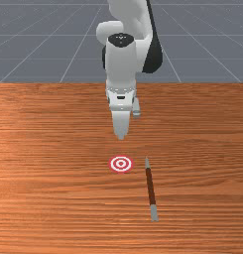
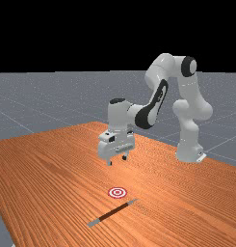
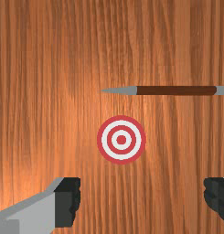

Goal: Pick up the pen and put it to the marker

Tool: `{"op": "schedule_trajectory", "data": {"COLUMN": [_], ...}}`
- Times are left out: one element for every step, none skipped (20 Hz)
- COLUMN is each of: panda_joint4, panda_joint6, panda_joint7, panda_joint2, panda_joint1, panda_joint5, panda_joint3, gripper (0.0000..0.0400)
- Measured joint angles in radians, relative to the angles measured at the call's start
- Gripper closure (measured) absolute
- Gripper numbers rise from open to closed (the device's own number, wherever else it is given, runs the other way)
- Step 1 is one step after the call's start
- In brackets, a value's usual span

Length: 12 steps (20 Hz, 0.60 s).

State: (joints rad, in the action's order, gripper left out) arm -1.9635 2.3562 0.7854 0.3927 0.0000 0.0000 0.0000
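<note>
Plainly, far view: gripper (image 2: 117,160) aloft, fingers apart.

A simulator scene — wooden table (image 2: 52,173), grey gridded floor (image 2: 47,99), black backdrop (image 2: 81,34)

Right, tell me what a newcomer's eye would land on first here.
Probably the red-and-white ringed marker, flat on the table. Next, the brown pen with grey ends, lying to its right in the front view. Above the table, the white gripper hangs open and empty.
</note>
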Motion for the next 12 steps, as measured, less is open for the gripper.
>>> {"op": "schedule_trajectory", "data": {"panda_joint4": [0.000, 0.000, 0.000, 0.000, 0.000, 0.279, 0.137, 0.097, 0.080, 0.084, 0.115, 0.139], "panda_joint6": [0.000, 0.000, 0.000, 0.000, 0.000, -0.371, -0.193, -0.135, -0.109, -0.114, -0.158, -0.189], "panda_joint7": [0.000, 0.000, 0.000, 0.000, 0.000, 0.000, 0.000, 0.000, 0.000, 0.001, 0.001, 0.001], "panda_joint2": [0.000, 0.000, 0.000, 0.000, 0.000, 0.147, 0.073, 0.052, 0.045, 0.046, 0.063, 0.077], "panda_joint1": [0.000, 0.000, 0.000, 0.000, 0.000, 0.001, 0.001, 0.000, 0.000, 0.000, 0.000, 0.000], "panda_joint5": [0.000, 0.000, 0.000, 0.000, 0.000, 0.000, 0.000, 0.000, 0.000, 0.000, 0.000, 0.000], "panda_joint3": [0.000, 0.000, 0.000, 0.000, 0.000, 0.001, 0.000, 0.000, 0.000, 0.000, 0.000, 0.000], "gripper": [0.0157, 0.0252, 0.0310, 0.0346, 0.0367, 0.0380, 0.0388, 0.0393, 0.0395, 0.0397, 0.0398, 0.0399]}}
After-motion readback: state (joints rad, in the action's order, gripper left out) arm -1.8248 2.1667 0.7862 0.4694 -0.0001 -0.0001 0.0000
